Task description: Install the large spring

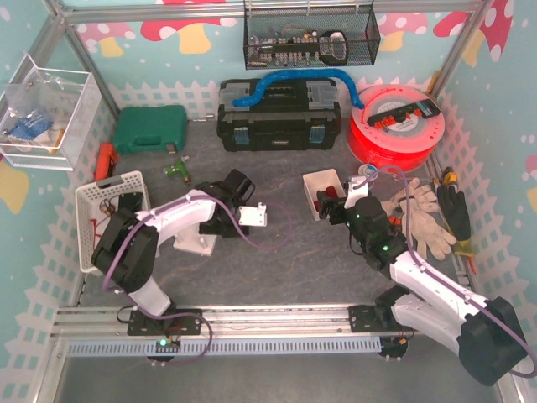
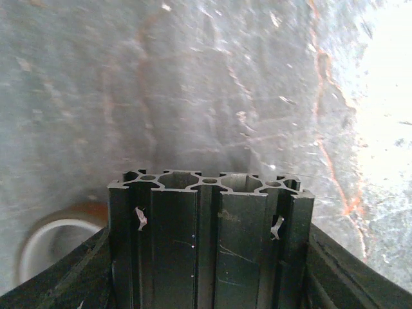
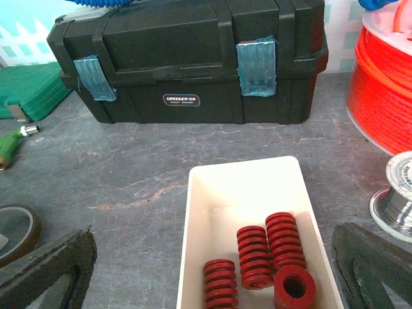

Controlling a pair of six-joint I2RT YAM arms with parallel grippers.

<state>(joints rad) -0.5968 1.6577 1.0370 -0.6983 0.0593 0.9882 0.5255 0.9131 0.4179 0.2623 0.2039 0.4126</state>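
Observation:
Several red coil springs [image 3: 255, 256] lie in a small white bin [image 3: 241, 187]; one of them [image 3: 295, 287] stands on end. The bin also shows in the top view [image 1: 324, 186]. My right gripper [image 3: 212, 257] is open and empty, just above the bin's near end, one finger [image 3: 48, 267] on each side; in the top view it [image 1: 329, 206] sits at the bin. My left gripper [image 2: 209, 270] is shut on a black aluminium extrusion [image 2: 209, 219], held over the grey table; in the top view it [image 1: 239, 210] is left of centre, by a white block [image 1: 252, 214].
A black toolbox [image 1: 279, 117] stands behind the bin, with a green case [image 1: 149, 128] to its left and a red filament spool [image 1: 394, 126] to its right. A wire spool [image 3: 396, 203] is right of the bin. Gloves [image 1: 419, 210] lie at the right, a white basket [image 1: 105, 206] at the left.

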